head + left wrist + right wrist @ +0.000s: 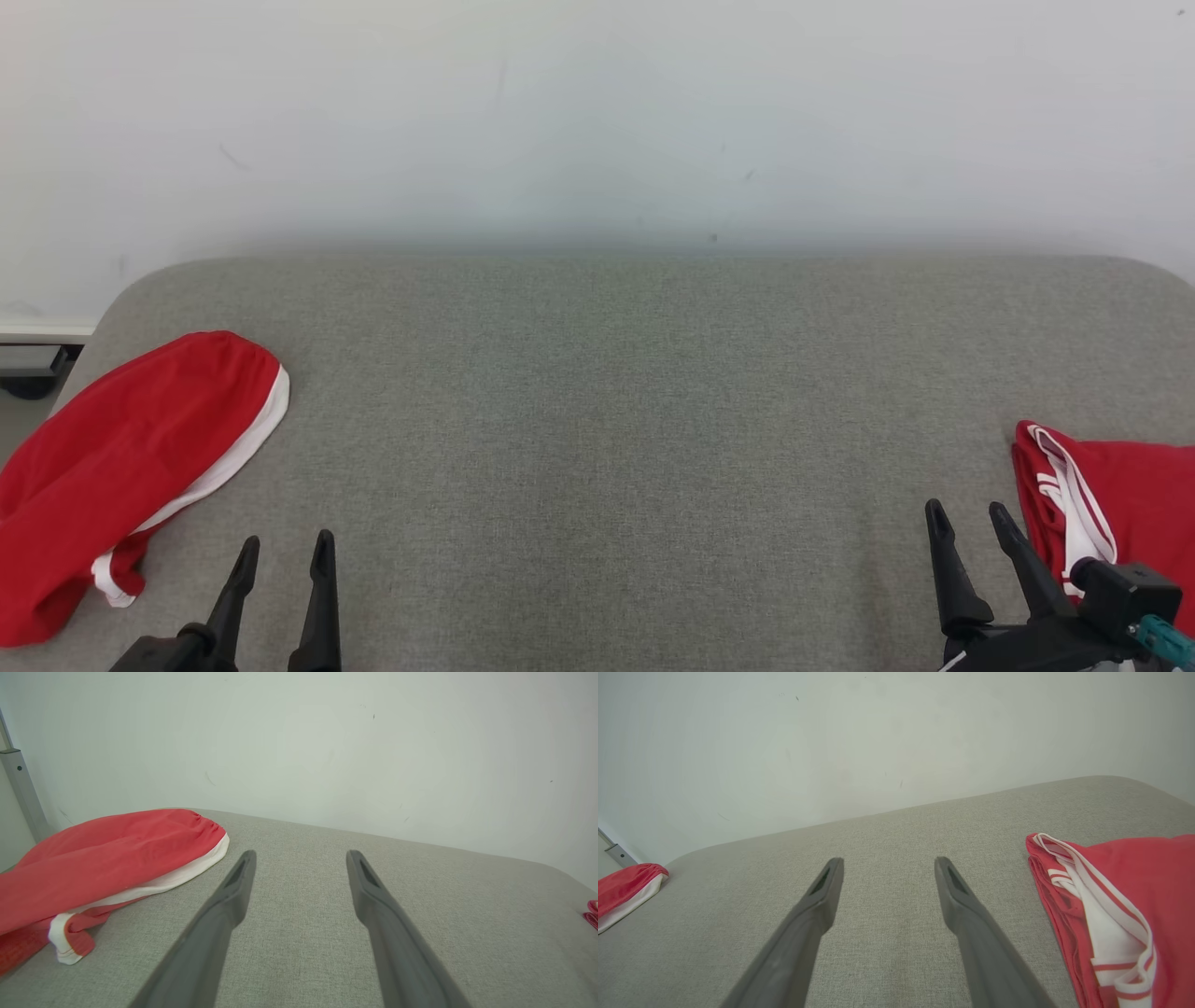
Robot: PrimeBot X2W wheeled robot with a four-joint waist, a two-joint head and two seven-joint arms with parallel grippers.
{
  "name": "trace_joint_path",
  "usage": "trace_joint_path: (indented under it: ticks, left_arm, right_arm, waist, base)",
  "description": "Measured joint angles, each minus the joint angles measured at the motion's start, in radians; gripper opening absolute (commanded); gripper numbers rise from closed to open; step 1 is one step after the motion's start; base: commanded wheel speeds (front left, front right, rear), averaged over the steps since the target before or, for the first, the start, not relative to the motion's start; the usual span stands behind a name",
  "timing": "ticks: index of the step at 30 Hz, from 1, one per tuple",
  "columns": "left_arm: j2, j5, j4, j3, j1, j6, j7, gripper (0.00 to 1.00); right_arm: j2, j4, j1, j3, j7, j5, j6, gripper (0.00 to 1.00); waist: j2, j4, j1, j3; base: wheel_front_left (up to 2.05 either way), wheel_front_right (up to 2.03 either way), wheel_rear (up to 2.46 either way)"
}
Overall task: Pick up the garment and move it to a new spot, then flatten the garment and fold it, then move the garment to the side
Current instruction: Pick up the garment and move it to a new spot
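The garment with white stripes [1134, 485] lies at the right edge of the grey padded top [597, 420], on the near side, and runs out of the head view to the right. It is red and bunched, with a white striped band folded along its left border; the right wrist view [1134, 891] shows that band curling down over the red cloth. A small red corner of it shows at the right edge of the left wrist view [592, 912].

A second red garment with a white band [121, 457] lies well apart from it at the near left of the padded top, its left part hanging over the edge. It is a smooth, rounded heap, with the white band along its right side and a small white-edged flap at its near end [70, 940]. It also shows at the far left of the right wrist view [623, 886]. Which of the two the task means I cannot tell.

The right gripper [966, 511] sits just left of the striped garment, fingers spread and holding nothing; its right finger is near the cloth's border but apart from it [889, 862]. The left gripper [288, 541] is near the banded garment's flap, not touching it, fingers spread and bare [301, 855].

Between the two grippers the padded top is flat. A pale wall [597, 121] rises behind it, and a grey metal post [18, 784] stands at the far left.
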Motion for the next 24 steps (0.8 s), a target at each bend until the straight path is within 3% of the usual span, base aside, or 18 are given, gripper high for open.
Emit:
trace_joint_path:
  ticks: [11,24]
  left_arm:
    - [-0.007,0.01,-0.007,-0.023,-0.002,0.0,0.01,1.0]
    - [0.015,0.012,-0.043,0.04,0.073,0.009,0.01,1.0]
  right_arm:
    - [-0.001,-0.007,0.036,-0.026,-0.003,0.003,-0.009,1.0]
    - [0.003,0.0,-0.01,0.059,0.022,0.003,-0.004,1.0]
  waist:
    - [0.0,0.049,0.0001,0.007]
    - [0.0,0.205,0.0001,0.013]
  base:
    - [0.0,0.0,0.0]
    - [0.0,0.0,0.0]
